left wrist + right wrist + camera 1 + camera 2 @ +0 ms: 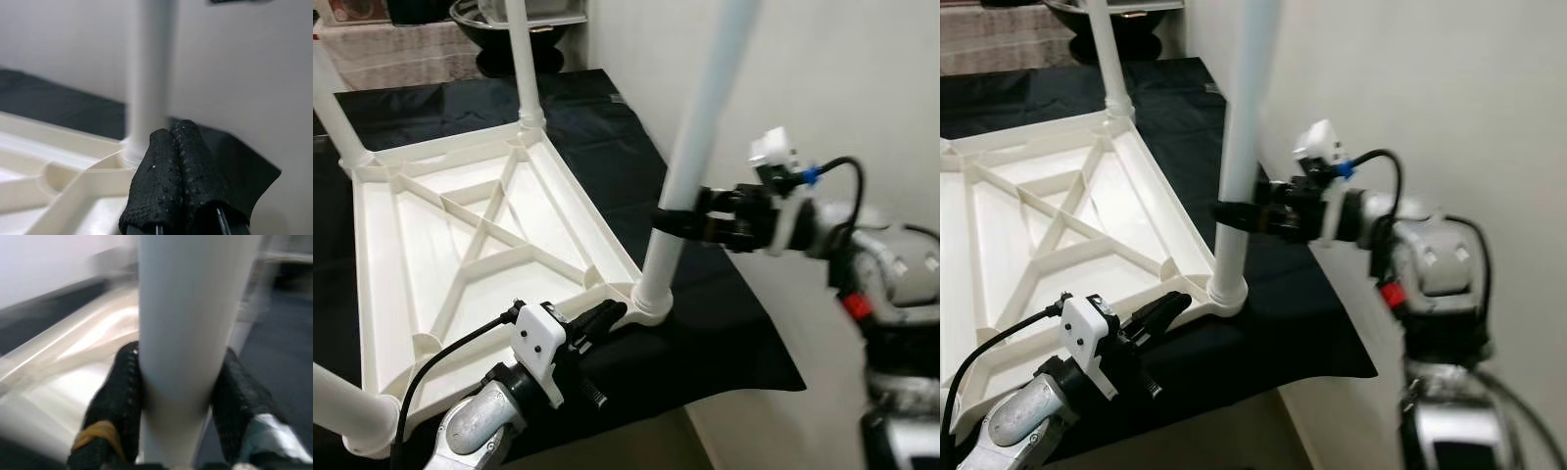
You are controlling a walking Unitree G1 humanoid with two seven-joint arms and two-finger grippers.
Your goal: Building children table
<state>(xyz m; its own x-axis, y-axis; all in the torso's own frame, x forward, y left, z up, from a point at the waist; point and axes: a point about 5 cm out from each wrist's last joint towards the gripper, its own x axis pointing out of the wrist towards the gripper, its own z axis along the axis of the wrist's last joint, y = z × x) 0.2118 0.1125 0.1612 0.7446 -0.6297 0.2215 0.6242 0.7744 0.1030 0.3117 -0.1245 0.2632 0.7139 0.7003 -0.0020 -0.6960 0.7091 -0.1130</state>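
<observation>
The right hand [672, 221] squeezes the white table leg [688, 157]. The left hand [613, 316], fingers closed together, rests just beside that leg's bottom.

- The right gripper [672, 223] reaches in from the right, arm held level, its two black fingers [116, 396] clamped on either side of a white table leg [690, 147].
- The left gripper [610, 315] stretches forward low, fingers pressed together.

Tabletop [460, 255] lies inverted on cloth [705, 323] w/ legs up at corners. Right gripper [674, 221] clamps near-right leg [690, 147] above its socket. Left gripper [607, 315], fingers together, at tabletop rim just left of that socket.
</observation>
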